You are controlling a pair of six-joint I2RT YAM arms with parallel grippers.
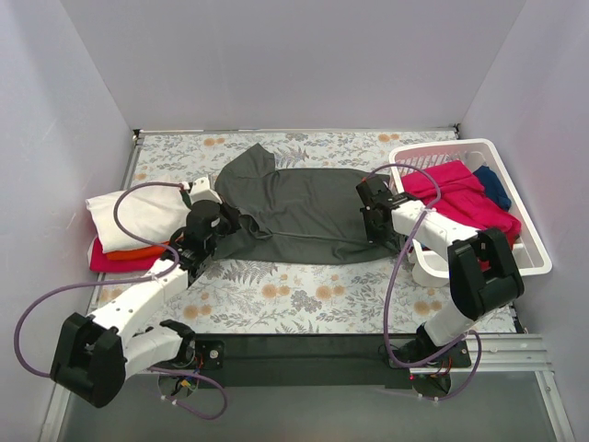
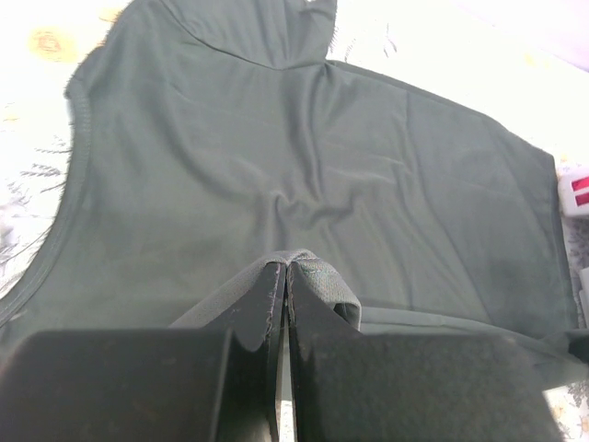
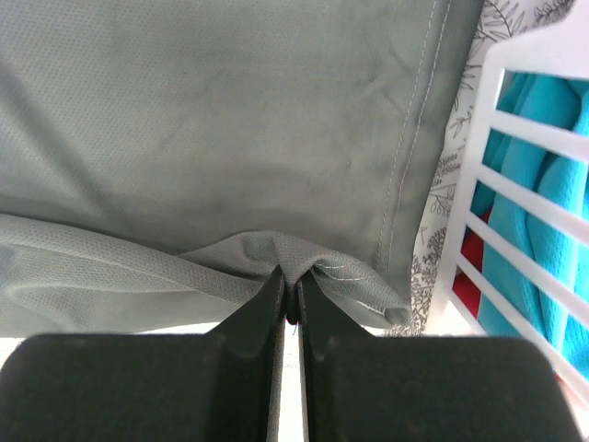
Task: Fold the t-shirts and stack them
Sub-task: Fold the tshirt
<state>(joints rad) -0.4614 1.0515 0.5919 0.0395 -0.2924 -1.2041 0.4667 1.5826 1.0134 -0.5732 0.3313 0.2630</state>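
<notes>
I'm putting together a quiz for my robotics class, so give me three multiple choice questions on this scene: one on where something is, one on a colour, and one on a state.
1. Where does the white basket stand on the table?
A. far left corner
B. right side
C. centre

2. What colour is the t-shirt lying mid-table?
A. dark grey
B. orange
C. teal

3. How are the left tool and the right tool?
A. both open
B. both shut on the t-shirt
C. one open, one shut

Answers:
1 B, the top view shows it against the right wall.
2 A, all three views show grey cloth.
3 B, each wrist view shows jaws closed on a pinched fold of the cloth.
</notes>
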